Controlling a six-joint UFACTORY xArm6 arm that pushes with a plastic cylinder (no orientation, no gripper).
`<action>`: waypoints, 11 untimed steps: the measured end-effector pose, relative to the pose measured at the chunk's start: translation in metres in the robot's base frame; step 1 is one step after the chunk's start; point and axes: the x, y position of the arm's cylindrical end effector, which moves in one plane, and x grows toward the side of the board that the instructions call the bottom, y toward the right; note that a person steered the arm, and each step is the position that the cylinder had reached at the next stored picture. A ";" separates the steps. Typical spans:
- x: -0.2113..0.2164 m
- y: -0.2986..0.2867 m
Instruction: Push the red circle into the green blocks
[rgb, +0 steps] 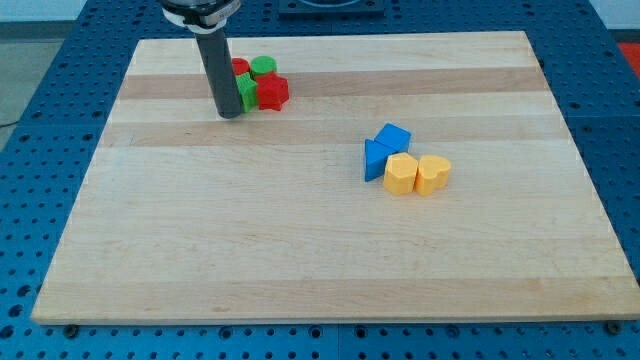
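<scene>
My tip (230, 113) rests on the board near the view's top left, just left of a tight cluster of red and green blocks. In the cluster, a green circle (264, 67) is at the top. A red block (240, 68), partly hidden behind the rod, sits to its left; its shape cannot be made out. A green block (246, 93) touches the rod's right side. A red star-like block (271, 92) is at the cluster's right. All the blocks touch one another.
Right of centre lies a second cluster: a blue block (393, 136) and a blue triangle (374, 160) against a yellow hexagon (401, 174) and a yellow block (432, 174). The wooden board (300, 250) lies on a blue perforated table.
</scene>
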 end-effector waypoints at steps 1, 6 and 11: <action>0.024 0.020; 0.003 0.309; 0.107 0.258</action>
